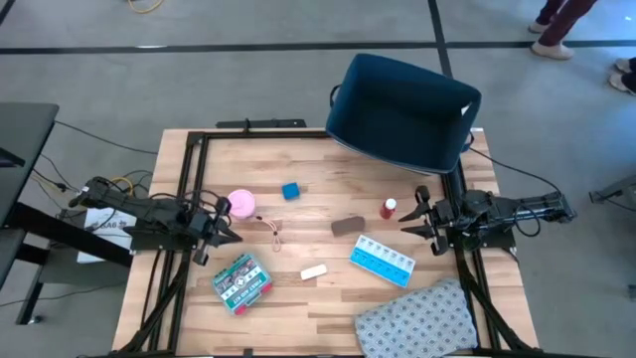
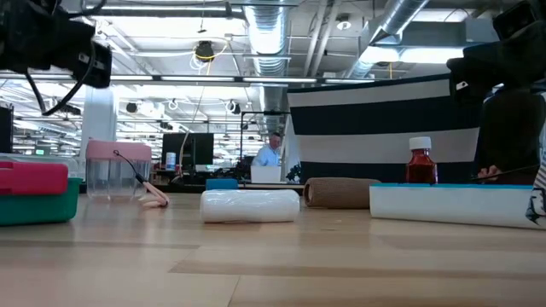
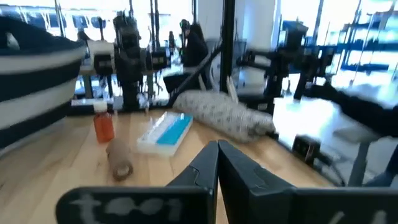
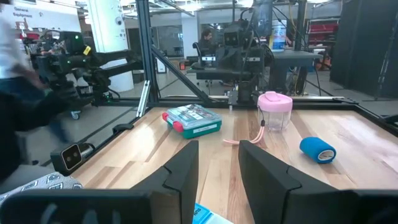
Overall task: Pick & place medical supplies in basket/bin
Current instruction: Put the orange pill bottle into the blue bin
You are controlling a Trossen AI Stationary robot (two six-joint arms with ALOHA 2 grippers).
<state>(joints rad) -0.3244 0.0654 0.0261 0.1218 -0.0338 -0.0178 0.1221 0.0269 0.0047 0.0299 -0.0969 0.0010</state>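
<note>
No writing reads clearly on the green-red flat box (image 1: 241, 281). The large navy plastic tub (image 1: 402, 109) overhangs the wooden tabletop's (image 1: 318, 214) far edge. The left gripper (image 1: 227, 230) has its jaws closed, the right gripper (image 1: 410, 218) open, both empty.

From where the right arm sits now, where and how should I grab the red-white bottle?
Grip the red-white bottle across its red body, just under the white cap. It stands upright, close to the right gripper, so a level approach from the right looks best. The fingers are open. The brown oblong lies on its far side, apart from it, and the pill organiser is nearer the front edge.
</note>
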